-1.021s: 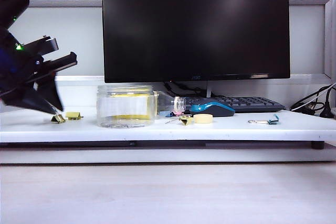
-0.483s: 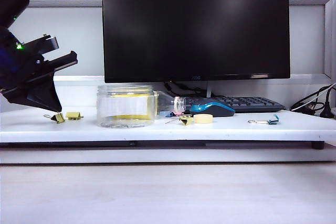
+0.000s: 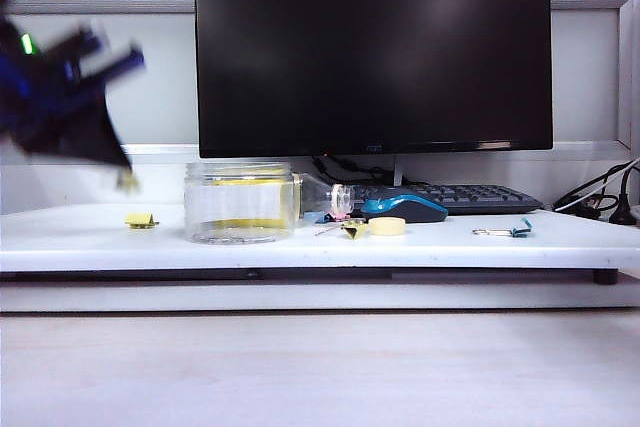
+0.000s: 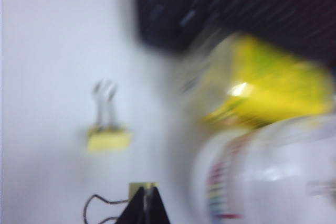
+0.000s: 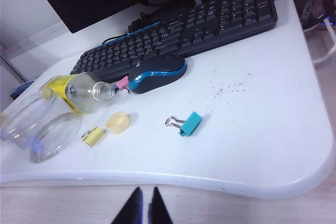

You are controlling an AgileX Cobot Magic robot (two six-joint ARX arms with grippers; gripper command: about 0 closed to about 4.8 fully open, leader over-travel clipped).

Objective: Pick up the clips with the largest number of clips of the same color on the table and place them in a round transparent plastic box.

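Left gripper [image 4: 146, 203] clenched on a yellow clip [image 4: 142, 188] above the tabletop [image 3: 420, 245]; right gripper [image 5: 142, 205] closed, well apart.

Left gripper [image 4: 146, 203] up off the table at far left, blurred, jaws pinched tight on a yellow clip [image 4: 140, 188]. Right gripper [image 5: 142, 205] parked near the table's front edge, fingers nearly together, nothing held.

Left tool [image 4: 145, 205] — black tapered fingers; its arm [image 3: 55, 97] dark blue-black with green lights.
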